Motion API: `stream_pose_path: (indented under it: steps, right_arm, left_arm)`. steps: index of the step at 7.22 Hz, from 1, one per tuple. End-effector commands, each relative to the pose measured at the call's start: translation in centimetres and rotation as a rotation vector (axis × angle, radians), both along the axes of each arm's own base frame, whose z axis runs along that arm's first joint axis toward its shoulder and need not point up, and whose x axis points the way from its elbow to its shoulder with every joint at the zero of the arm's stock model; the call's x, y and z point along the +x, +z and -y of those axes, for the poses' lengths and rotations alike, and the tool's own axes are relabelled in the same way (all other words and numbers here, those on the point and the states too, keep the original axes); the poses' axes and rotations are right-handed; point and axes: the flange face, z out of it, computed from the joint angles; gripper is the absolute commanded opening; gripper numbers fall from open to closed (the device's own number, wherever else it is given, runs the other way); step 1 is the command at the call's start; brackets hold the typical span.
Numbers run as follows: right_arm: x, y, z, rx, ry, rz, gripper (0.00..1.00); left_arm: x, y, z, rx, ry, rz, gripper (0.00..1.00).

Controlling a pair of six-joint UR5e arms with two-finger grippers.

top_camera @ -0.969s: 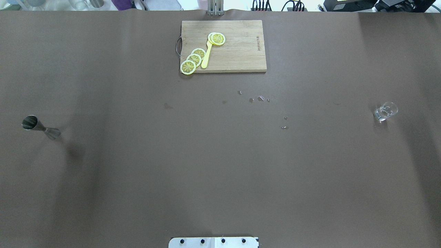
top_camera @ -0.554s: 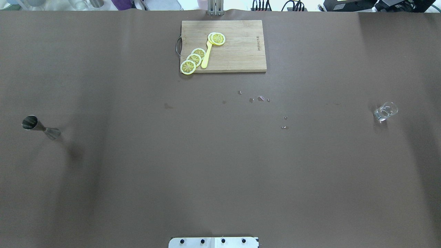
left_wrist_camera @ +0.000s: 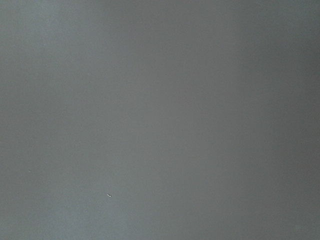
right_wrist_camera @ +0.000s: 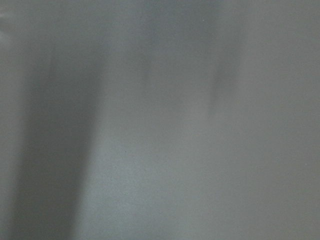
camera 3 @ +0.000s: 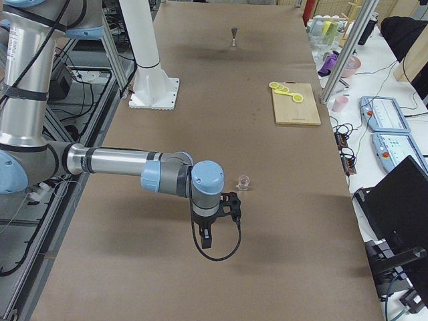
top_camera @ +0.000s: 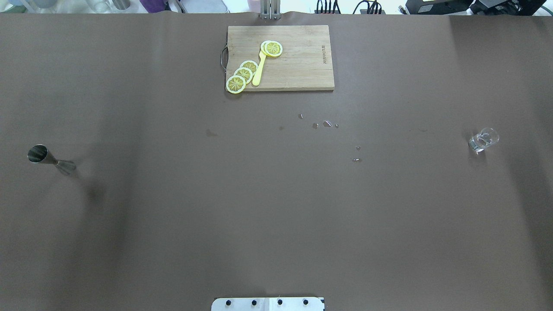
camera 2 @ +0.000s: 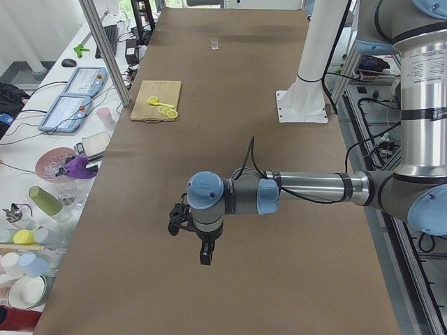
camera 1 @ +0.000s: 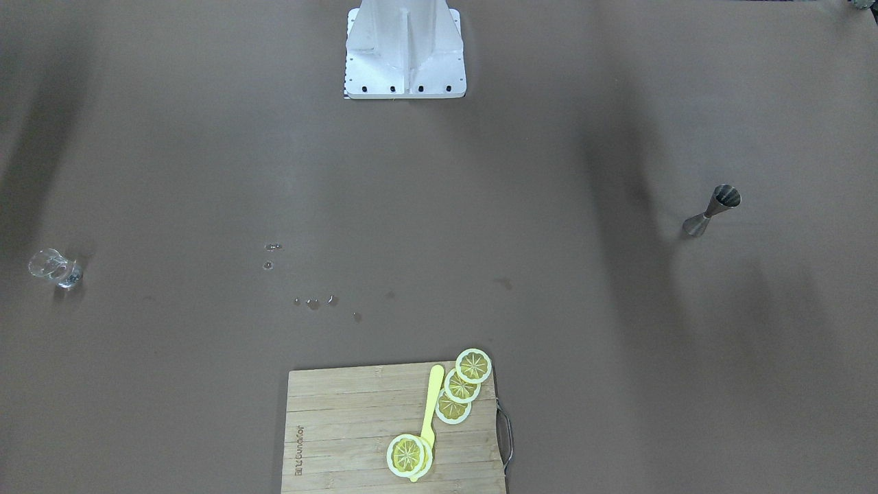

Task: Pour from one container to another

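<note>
The steel jigger (top_camera: 51, 160) stands upright on the brown table at the far left of the overhead view, and also shows as the jigger (camera 1: 711, 210) and the jigger (camera 3: 233, 37). The clear glass (top_camera: 483, 140) stands at the far right, seen too as the glass (camera 1: 53, 267), the glass (camera 3: 244, 181) and the glass (camera 2: 214, 43). My left gripper (camera 2: 179, 222) shows only in the exterior left view, above the table's left end. My right gripper (camera 3: 231, 207) hangs a little short of the glass. I cannot tell whether either is open or shut. Both wrist views show only bare table.
A wooden cutting board (top_camera: 302, 73) with lemon slices (top_camera: 243, 74) and a yellow utensil (top_camera: 259, 71) lies at the table's far middle. Small water droplets (top_camera: 327, 124) dot the centre. The robot's white base (camera 1: 405, 55) stands at the near edge.
</note>
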Motion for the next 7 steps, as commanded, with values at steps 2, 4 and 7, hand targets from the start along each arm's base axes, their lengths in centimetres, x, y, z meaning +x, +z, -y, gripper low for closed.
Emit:
stream_pose_path:
  steps: [2,4,7]
  right_arm:
    - [0.06,-1.26,-0.05,-0.001,0.006,0.017,1.00]
    - [0.08,-1.10,-0.15,-0.006,0.005,0.014,1.00]
    - [0.05,-1.24,-0.01,0.002,0.006,0.018,1.00]
  left_arm:
    - [-0.23,0.06,-0.01,0.068,-0.004,0.005,0.98]
    - [-0.19,0.04,-0.11,0.070,-0.006,0.000,0.98]
    - [-0.16,-0.39,-0.05,0.082,-0.003,-0.003,0.98]
